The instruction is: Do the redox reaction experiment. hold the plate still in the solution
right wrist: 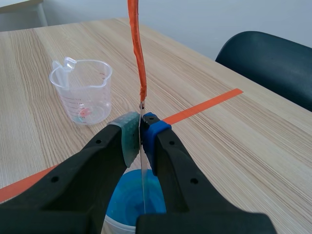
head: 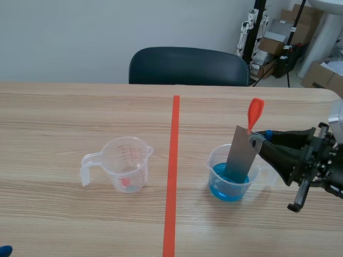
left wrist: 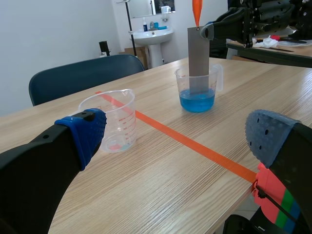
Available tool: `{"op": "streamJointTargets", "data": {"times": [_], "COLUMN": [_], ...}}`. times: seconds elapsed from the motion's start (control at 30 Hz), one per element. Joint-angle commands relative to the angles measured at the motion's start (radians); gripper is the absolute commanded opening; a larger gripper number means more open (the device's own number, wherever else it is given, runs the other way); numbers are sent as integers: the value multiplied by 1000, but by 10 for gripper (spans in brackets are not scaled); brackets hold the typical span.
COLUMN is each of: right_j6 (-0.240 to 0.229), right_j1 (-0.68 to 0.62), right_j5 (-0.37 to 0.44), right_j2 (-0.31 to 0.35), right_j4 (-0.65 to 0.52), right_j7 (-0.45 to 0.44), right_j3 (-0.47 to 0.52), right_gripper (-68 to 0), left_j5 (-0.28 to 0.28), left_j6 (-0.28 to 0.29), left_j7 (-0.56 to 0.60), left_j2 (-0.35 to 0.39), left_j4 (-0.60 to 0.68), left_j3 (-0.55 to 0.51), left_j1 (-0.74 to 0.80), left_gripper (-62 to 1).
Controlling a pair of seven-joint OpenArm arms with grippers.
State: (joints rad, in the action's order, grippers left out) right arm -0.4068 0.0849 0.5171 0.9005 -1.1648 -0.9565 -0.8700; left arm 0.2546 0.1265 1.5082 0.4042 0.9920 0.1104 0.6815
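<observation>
1. Hold step: plate (head: pixel 242 155) clamped at its top by right end effector (head: pixel 258 137), lower end dipped in solution cup (head: pixel 214 170), centre-right.
2. Left end effector (left wrist: pixel 178 134) spread wide, empty.
3. Next: plate to be held motionless.

**Room and furnishings: condition as seen**

Light wood-grain worktop (head: pixel 64 112), rounded far corner. One dark padded chair (head: pixel 187 65) at its far edge. Plain pale wall (head: pixel 64 37) behind. Right rear corner: stacked cardboard boxes (head: pixel 273 45), black stands (head: pixel 261 21), white pedestal basin (head: pixel 328 24). Lighting even.

The plate (head: pixel 243 155) is grey (its tag (head: pixel 255 111) orange), the solution (head: pixel 228 190) blue.
</observation>
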Motion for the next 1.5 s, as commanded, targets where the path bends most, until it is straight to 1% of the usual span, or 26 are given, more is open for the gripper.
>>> {"op": "streamJointTargets", "data": {"times": [0.0,0.43,0.67,1.47], "right_j6": [-1,-1,-1,0], "right_j1": [12,12,12,12], "right_j5": [10,10,10,10], "right_j2": [5,5,5,5], "right_j4": [-5,-5,-5,-5], "right_j7": [-17,-17,24,23], "right_j3": [13,13,13,13], "right_gripper": [-671,-671,-671,-671], "left_j5": [-3,-3,-3,-3], "left_j6": [-1,-1,-1,-1], "left_j7": [46,46,46,46], "left_j2": [-5,-5,-5,-5], "left_j4": [4,4,4,4], "left_j3": [-2,-2,-2,-2], "left_j1": [2,2,2,-1], "left_gripper": [-7,-7,-7,-7]}}
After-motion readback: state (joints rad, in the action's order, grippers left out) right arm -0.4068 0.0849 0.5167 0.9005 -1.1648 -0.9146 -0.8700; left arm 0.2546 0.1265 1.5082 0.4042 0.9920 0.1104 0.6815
